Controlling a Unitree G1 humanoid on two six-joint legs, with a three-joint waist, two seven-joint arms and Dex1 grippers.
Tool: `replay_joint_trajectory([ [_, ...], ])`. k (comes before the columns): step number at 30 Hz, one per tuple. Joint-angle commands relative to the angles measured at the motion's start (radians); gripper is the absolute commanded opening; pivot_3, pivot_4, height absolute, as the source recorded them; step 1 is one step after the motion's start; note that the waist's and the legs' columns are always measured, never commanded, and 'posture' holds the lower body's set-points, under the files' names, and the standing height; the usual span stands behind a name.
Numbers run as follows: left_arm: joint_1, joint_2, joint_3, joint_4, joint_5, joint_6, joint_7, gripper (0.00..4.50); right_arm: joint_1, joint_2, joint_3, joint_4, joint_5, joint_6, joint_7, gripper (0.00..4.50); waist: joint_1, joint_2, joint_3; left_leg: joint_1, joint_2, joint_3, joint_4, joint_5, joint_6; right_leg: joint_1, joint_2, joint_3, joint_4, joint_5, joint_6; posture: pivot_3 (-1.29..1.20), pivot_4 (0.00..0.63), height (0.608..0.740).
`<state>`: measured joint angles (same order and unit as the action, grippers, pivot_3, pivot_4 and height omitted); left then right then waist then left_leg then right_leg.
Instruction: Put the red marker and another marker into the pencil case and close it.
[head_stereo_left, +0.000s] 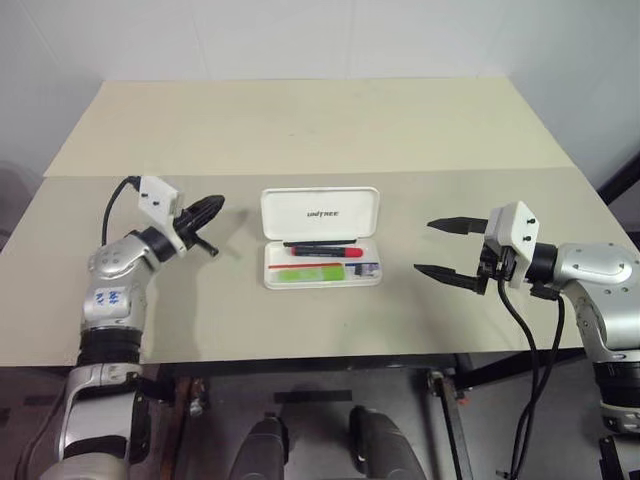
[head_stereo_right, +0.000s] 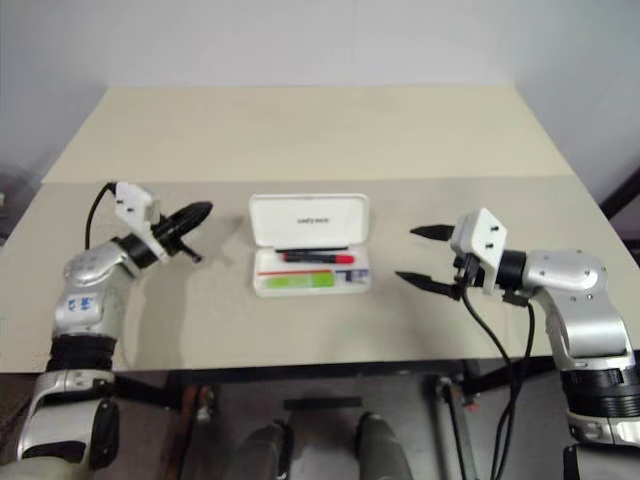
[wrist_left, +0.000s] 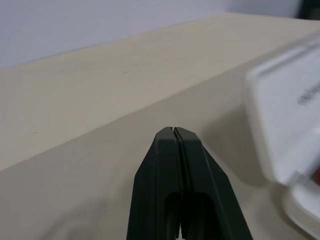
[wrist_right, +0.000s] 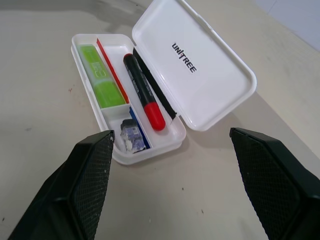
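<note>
both markers lie inside the open pencil case (head_stereo_left: 321, 267) mid-bench, the red marker (head_stereo_left: 322, 252) behind the green marker (head_stereo_left: 311, 273). the left gripper (head_stereo_left: 207, 210), fingers pinched empty, sits beside the raised lid, likely to push it shut; the right gripper (head_stereo_left: 446, 247) waits wide.

One pencil case (head_stereo_left: 320, 213), one red marker (wrist_right: 143, 92), one green marker (wrist_right: 100, 76).

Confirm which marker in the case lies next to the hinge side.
The red marker, red and black, lies nearest the raised lid of the pencil case. The light green marker sits in the outer compartment, beyond the red divider.
</note>
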<state>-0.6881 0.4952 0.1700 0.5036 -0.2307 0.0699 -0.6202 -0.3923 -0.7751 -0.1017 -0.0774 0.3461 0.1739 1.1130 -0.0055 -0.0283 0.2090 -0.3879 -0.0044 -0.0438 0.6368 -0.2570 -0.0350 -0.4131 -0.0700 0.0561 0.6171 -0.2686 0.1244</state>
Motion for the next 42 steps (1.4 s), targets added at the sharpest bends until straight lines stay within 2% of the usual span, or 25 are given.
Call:
replay_joint_trajectory([
  [1,-0.060,-0.022,-0.028,0.043,0.028,0.006,0.024,0.01,0.003,-0.004,-0.027,-0.049,0.027,0.004,-0.018,3.90,0.002,0.000,0.000,0.000,0.000,0.000,0.000,0.000,0.000,0.000,0.000,0.000,0.000,0.000,0.000,0.00,0.150,0.740],
  [9,-0.120,-0.045,-0.069,0.091,0.007,-0.048,-0.108,0.01,0.012,0.001,-0.024,-0.078,0.036,0.019,-0.044,3.90,0.000,0.000,0.000,0.000,0.000,0.001,-0.003,0.000,0.000,0.000,0.001,0.000,-0.003,0.000,0.000,0.00,0.150,0.740],
  [24,-0.084,-0.057,-0.079,0.046,-0.028,-0.118,-0.301,0.01,0.032,0.003,-0.026,-0.120,0.056,0.047,-0.086,3.90,0.007,0.000,0.000,-0.001,0.000,0.001,-0.002,0.000,0.000,0.000,0.000,0.000,-0.004,0.000,0.001,0.00,0.150,0.740],
  [29,-0.046,-0.042,-0.124,-0.007,-0.031,-0.141,-0.430,0.01,0.039,0.002,-0.032,-0.129,0.058,0.050,-0.100,3.90,0.005,0.000,0.000,-0.001,0.000,0.001,-0.002,0.000,0.000,0.000,0.000,0.000,-0.004,0.000,0.000,0.00,0.150,0.740],
  [36,-0.052,0.003,-0.207,-0.005,0.030,-0.180,-0.548,0.01,0.040,0.007,-0.030,-0.149,0.063,0.059,-0.124,3.90,0.000,0.000,0.000,-0.001,0.000,0.001,-0.002,0.000,0.000,0.000,0.000,0.000,-0.004,0.000,0.000,0.00,0.150,0.740],
  [42,-0.086,-0.003,-0.304,0.013,0.130,-0.180,-0.544,0.01,0.052,0.026,-0.032,-0.177,0.065,0.065,-0.160,3.90,0.003,0.000,0.000,-0.001,0.000,0.001,-0.002,0.000,0.000,0.000,0.000,0.001,-0.004,0.000,0.000,0.00,0.150,0.740],
])
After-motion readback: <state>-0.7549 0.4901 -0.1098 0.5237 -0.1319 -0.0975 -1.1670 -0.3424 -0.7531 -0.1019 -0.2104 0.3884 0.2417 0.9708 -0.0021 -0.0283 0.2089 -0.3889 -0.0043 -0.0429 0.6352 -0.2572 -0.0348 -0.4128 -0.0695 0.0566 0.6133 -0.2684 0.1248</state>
